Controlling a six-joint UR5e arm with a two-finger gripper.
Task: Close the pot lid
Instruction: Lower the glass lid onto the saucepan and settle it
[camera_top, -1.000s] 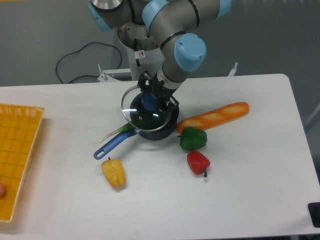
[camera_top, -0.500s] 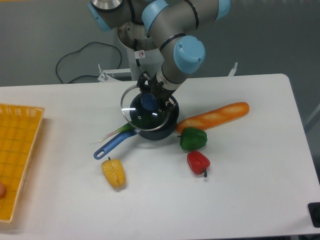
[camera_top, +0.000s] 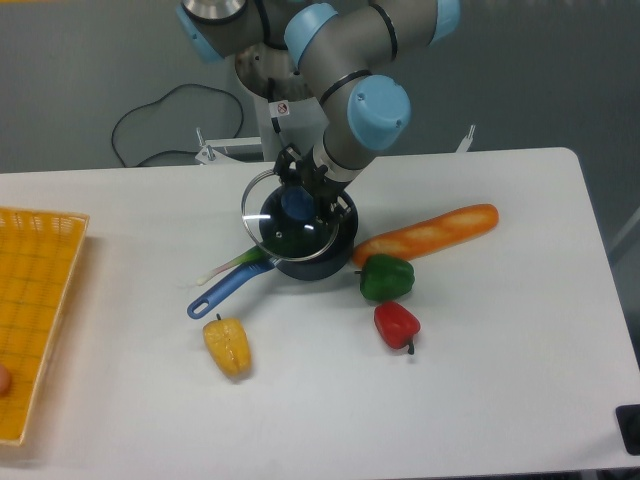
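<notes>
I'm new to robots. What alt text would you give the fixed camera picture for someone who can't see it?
A robot arm's gripper holds a glass lid by its blue knob, tilted over a small dark pot on a white table. Around the pot lie a baguette, green, red and yellow peppers, with a yellow basket at the left edge.

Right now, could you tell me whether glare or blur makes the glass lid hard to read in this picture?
Fixed camera: the lid shows small bright glints on its glass, its thin rim faint against the white table; the gripper at its knob is dark and small, fingers indistinct; the pot reads clearly.
</notes>
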